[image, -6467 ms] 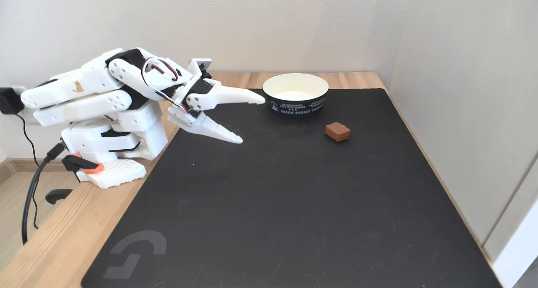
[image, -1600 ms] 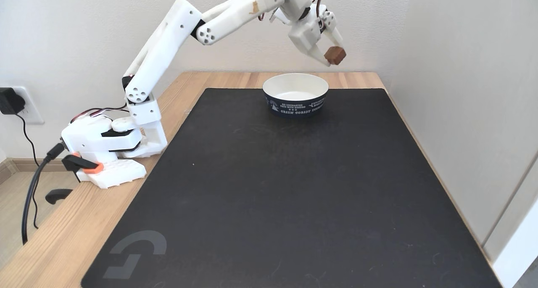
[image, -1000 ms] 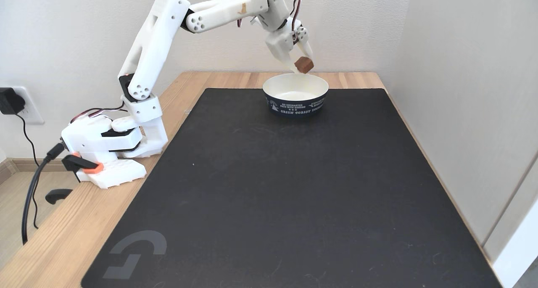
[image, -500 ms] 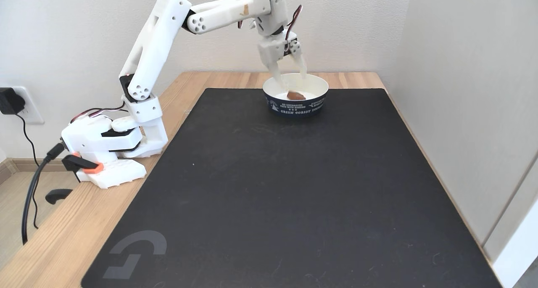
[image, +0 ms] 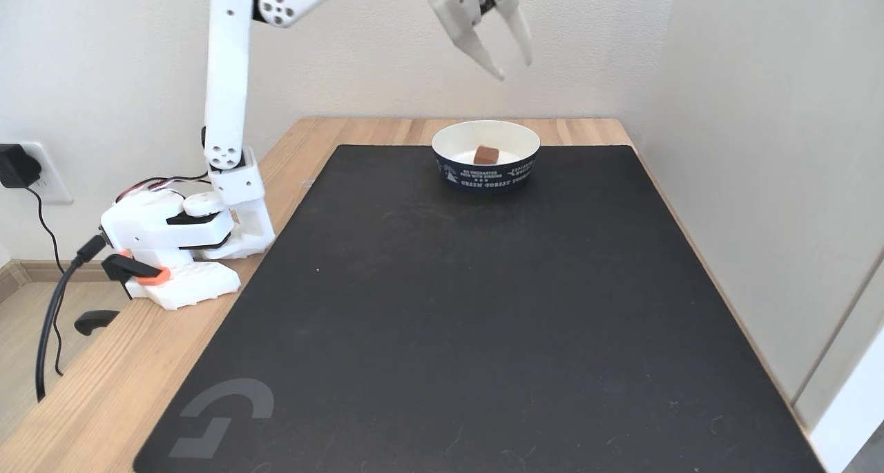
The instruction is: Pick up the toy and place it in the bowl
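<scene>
**Tool nearly closed above the bowl, toy lying inside**

The tool (image: 514, 71) hangs high near the top edge of the fixed view, its two white fingers (image: 476, 48) pointing down and close together with nothing between them. It is well above the bowl (image: 485, 176) and a little to the right of the bowl's middle as this view shows it.

The toy (image: 486, 155), a small reddish-brown block, lies inside the bowl on its cream-white floor, near the middle. The bowl stands at the far edge of a black mat (image: 476, 321), its dark navy side with white print facing the camera.

The mat covers most of the wooden counter (image: 90, 397). The white arm (image: 224, 79) rises almost upright from its base (image: 173, 242), which sits on the counter to the left of the mat. A black cable (image: 48, 321) runs down from the base over the counter's left edge.
</scene>
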`<state>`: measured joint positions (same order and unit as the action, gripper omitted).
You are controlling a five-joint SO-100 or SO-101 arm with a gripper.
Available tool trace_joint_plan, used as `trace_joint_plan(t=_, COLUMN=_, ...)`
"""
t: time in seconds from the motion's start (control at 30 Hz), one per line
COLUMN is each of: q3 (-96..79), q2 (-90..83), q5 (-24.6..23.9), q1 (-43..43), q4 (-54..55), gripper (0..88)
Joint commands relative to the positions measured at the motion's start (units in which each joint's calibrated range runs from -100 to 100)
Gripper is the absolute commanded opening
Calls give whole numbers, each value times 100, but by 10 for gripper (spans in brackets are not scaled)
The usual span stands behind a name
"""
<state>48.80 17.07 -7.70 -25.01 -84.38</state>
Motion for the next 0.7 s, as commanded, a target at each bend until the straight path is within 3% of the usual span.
trace_joint_plan(t=0.0, q3=-945, q2=-1703, q5=60, q1=958, q4=81, gripper=68)
trace_joint_plan(t=0.1, q3=-2234, q2=-2728, q5=331, q1=1376, q4=343, gripper=69)
trace_joint_plan(t=0.43, q3=-10643, q2=-7213, q5=336, q1=2104, q4=4687, gripper=71)
trace_joint_plan(t=0.67, q3=-13167, q2=-9223, q5=336, q1=2873, q4=5170, gripper=71)
